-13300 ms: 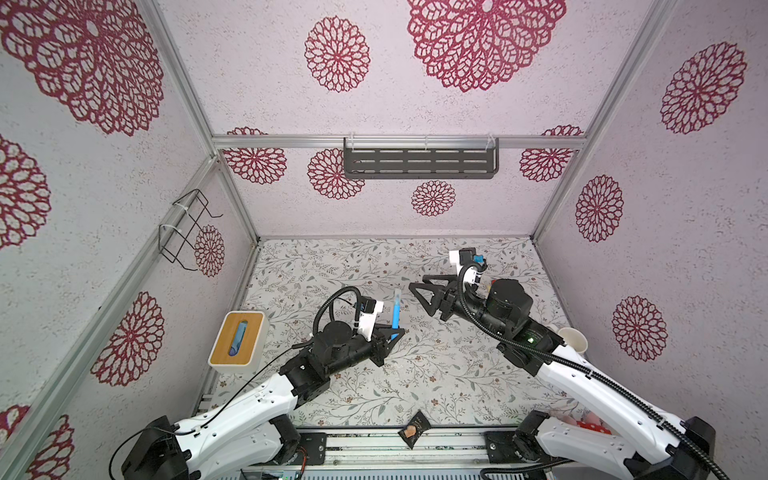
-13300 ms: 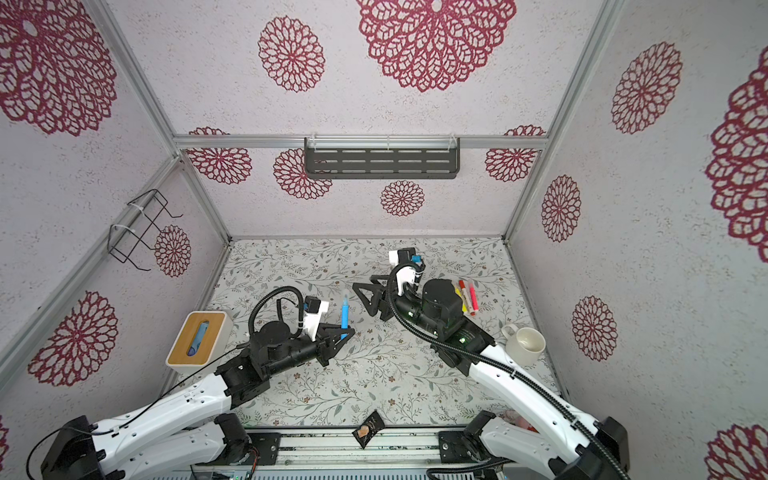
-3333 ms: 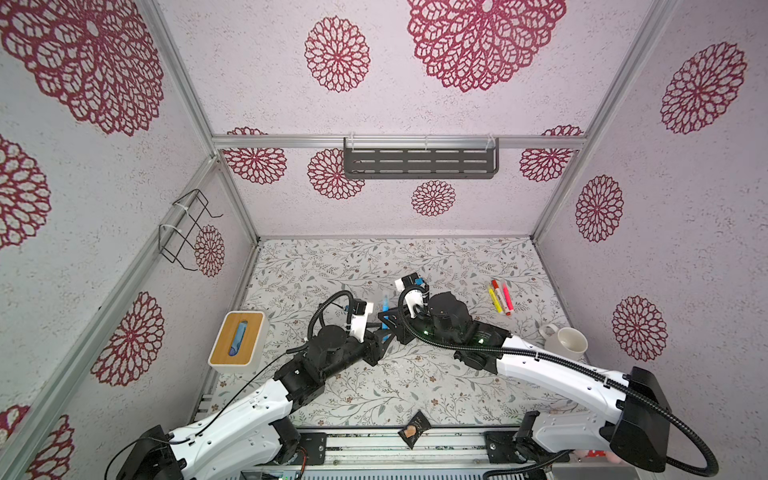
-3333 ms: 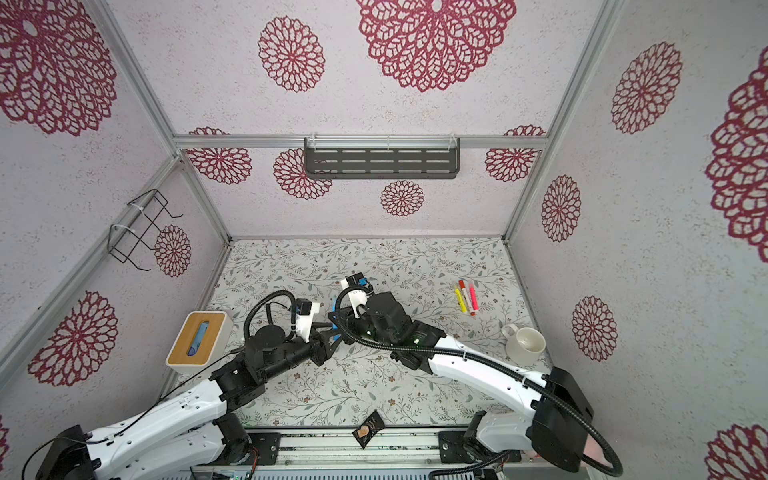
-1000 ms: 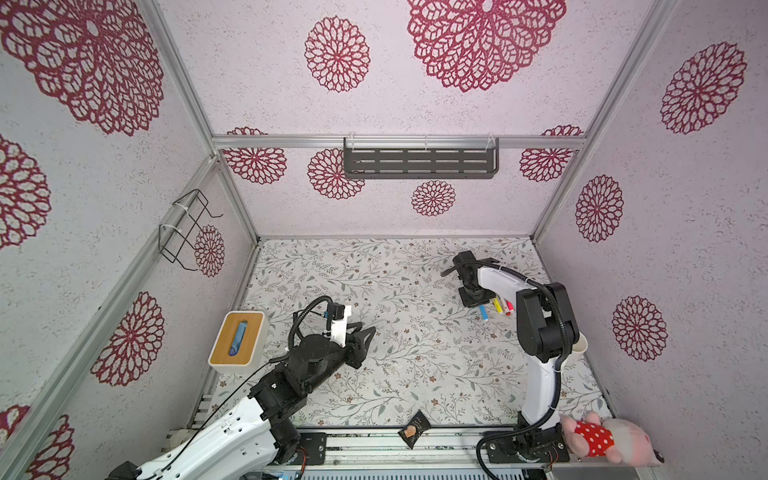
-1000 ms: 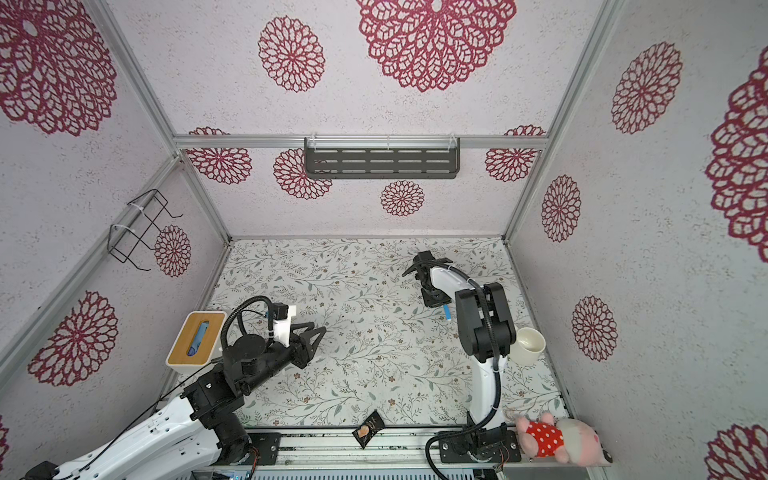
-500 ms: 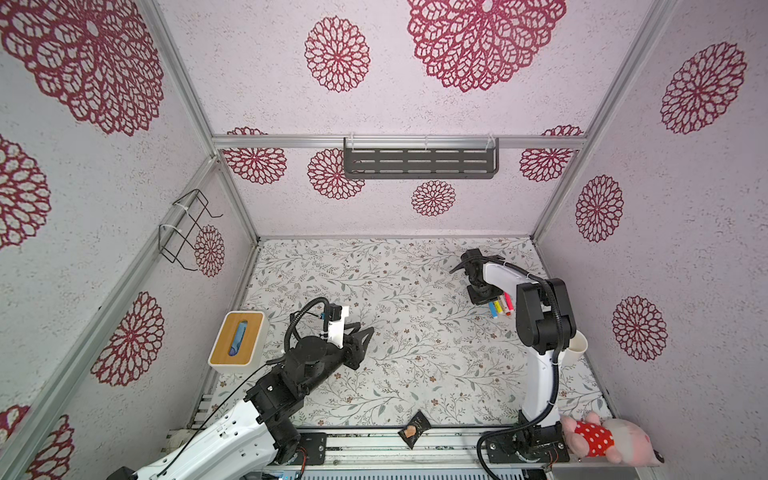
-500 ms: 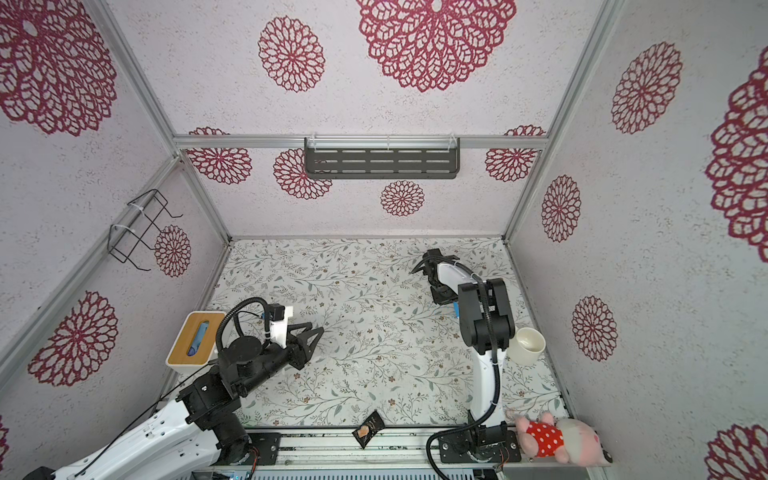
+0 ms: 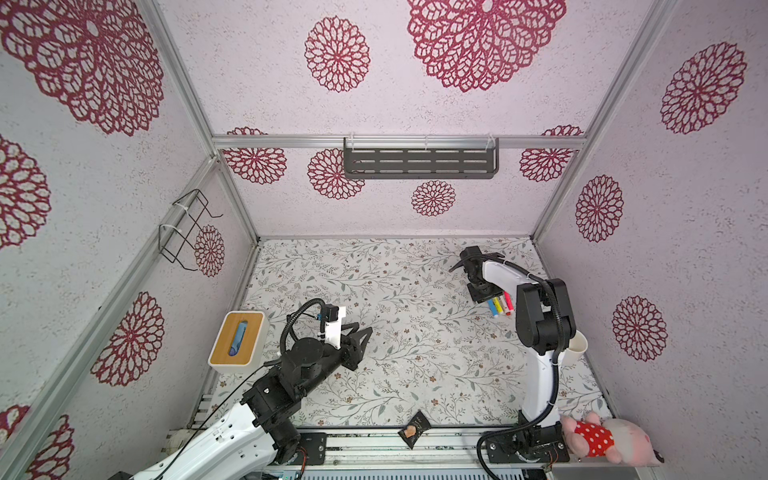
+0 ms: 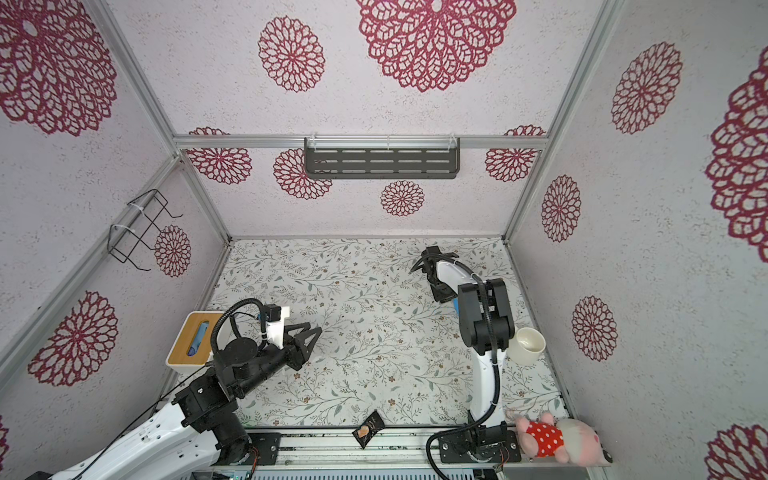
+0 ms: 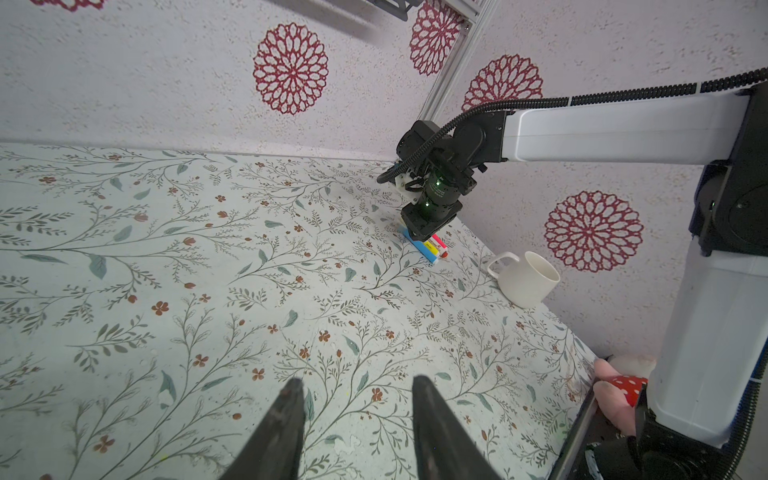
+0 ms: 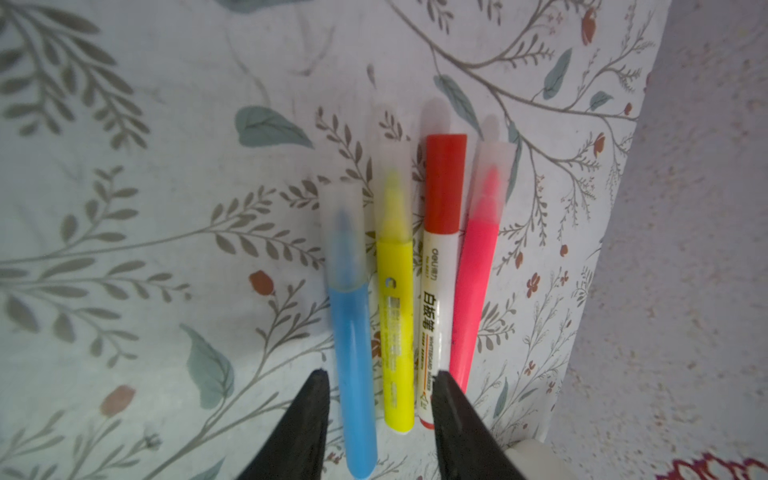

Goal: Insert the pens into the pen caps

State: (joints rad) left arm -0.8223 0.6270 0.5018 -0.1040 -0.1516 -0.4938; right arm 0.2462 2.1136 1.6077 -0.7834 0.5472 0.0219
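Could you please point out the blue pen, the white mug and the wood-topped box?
blue pen (image 12: 353, 353), right wrist view, middle of its barrel.
white mug (image 11: 523, 286), left wrist view, on its outer wall.
wood-topped box (image 9: 252, 332), in a top view, bare wood of its lid.

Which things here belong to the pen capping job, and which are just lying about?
For the job: blue pen, yellow pen, red-capped marker, pink pen, side by side, all capped.
Lying about: white mug, wood-topped box, plush toy, small dark packet.
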